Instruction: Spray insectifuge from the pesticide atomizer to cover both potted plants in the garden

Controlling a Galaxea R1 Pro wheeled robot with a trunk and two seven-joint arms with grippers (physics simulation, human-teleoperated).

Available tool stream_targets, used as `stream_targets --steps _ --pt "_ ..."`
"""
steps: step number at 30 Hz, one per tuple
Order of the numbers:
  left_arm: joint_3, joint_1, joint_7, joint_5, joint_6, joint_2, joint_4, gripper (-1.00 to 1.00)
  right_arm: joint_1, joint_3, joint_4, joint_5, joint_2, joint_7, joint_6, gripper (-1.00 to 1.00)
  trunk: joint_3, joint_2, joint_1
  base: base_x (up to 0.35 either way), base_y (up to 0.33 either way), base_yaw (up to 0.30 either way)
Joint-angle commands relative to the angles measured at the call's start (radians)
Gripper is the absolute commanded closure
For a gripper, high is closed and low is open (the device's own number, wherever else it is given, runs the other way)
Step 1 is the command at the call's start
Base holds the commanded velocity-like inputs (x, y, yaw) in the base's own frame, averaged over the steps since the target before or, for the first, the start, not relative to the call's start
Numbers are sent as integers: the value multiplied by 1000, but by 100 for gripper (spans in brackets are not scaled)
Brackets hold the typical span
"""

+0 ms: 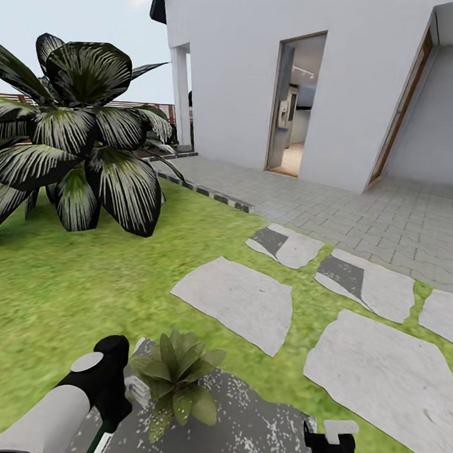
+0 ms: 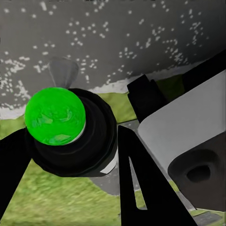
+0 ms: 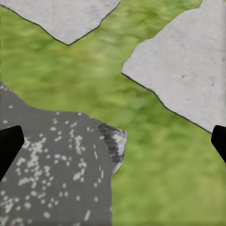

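A potted plant point(image 1: 177, 375) sits on a stepping stone point(image 1: 246, 416), shrub point(image 1: 79, 149) behind it leftward.

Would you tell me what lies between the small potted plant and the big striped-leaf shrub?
In the head view, only bare lawn lies between the potted plant and the shrub.

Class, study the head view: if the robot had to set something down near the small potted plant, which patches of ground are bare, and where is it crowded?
Bare: the big stepping stone beyond the potted plant, bordered by lawn; the stone at right; the open grass between plant and large striped shrub. Crowded: the dark speckled slab, where plant, left gripper and right gripper meet.
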Motion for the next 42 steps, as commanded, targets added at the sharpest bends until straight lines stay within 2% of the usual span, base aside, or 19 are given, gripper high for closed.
stream_targets --steps 1,10,19,24,30,37,40,42 --pt "-8 0 -10 -6 10 -1 -3 100 -1 2 1 7 0 -7 -2 -100 -1 0 0 0 0 0" --pt "-11 -6 -7 -7 12 -12 -13 100 -1 2 1 4 1 -9 -2 -100 -1 0 0 -54 85 -10" --pt "-11 -10 -7 -7 13 -13 -13 100 -1 2 1 3 2 -9 -2 -100 -1 0 0 -72 277 -260" --pt "-11 -13 -9 -8 12 -13 -13 100 -1 2 1 3 2 -9 -2 -100 -1 0 0 -1 69 -259" --pt "-11 -22 -18 -7 11 -37 -13 100 -1 2 1 3 2 -9 -2 -100 -1 0 0 0 2 -14" --pt "-12 -25 -19 -12 9 -17 -11 100 -1 1 1 3 2 -9 -2 -100 -1 0 0 0 0 0" --pt "-12 -24 -20 -12 0 6 -10 100 -1 2 1 3 2 -9 -2 -100 -1 0 0 0 0 0" --pt "-12 -24 -20 -12 -1 11 -10 100 -1 2 1 3 2 -9 -2 -100 -1 0 0 0 0 0"
